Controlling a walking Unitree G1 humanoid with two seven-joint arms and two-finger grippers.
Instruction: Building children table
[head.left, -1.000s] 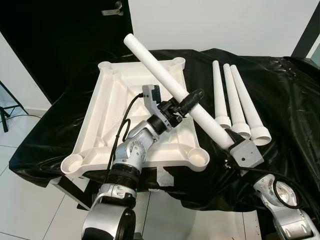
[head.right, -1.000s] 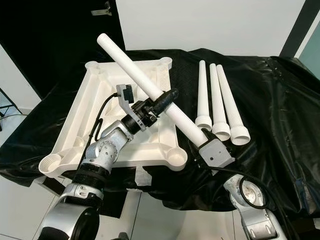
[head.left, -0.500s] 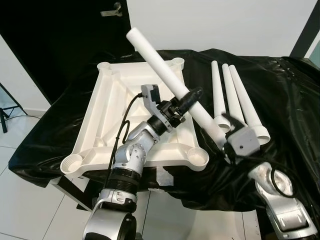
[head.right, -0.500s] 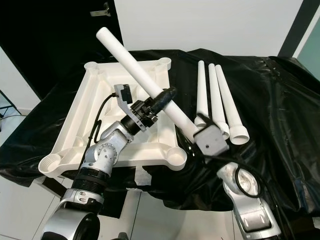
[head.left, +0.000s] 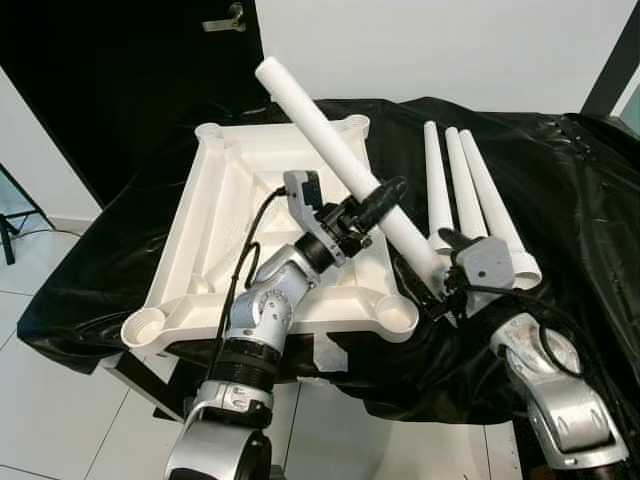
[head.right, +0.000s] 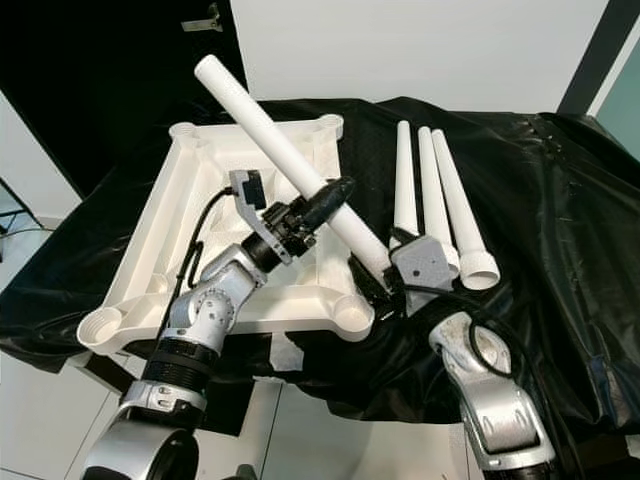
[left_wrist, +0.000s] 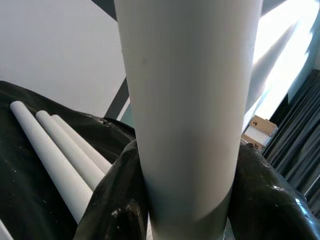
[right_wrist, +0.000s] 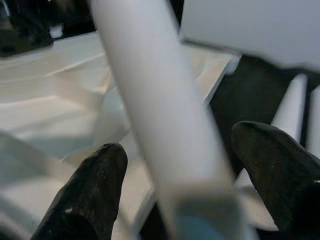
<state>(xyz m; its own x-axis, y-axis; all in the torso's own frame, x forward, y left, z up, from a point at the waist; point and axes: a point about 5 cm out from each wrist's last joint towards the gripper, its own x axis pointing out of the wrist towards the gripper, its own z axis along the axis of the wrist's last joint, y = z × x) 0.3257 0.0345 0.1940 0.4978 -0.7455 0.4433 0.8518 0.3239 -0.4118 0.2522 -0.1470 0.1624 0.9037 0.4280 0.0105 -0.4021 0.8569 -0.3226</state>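
A white tabletop (head.left: 222, 205) lies upside down on the black-draped table, with round sockets at its corners. One white table leg (head.left: 330, 145) slants over it, its upper end toward the back left. My left gripper (head.left: 383, 197) is shut on the leg at mid-length, and in the left wrist view the black fingers (left_wrist: 116, 202) press both sides of the leg (left_wrist: 185, 100). My right gripper (head.left: 440, 283) is at the leg's lower end, near the front right socket (head.left: 398, 317). Its fingers (right_wrist: 92, 187) stand open astride the leg (right_wrist: 160, 110).
Three more white legs (head.left: 466, 195) lie side by side on the black cloth (head.left: 570, 180) to the right of the tabletop. A white wall is behind the table, with a dark doorway (head.left: 120, 70) at the back left. Tiled floor (head.left: 40, 400) runs along the front.
My right gripper has swung up and in from below the leg's lower end. The leg has tilted a little steeper in my left gripper.
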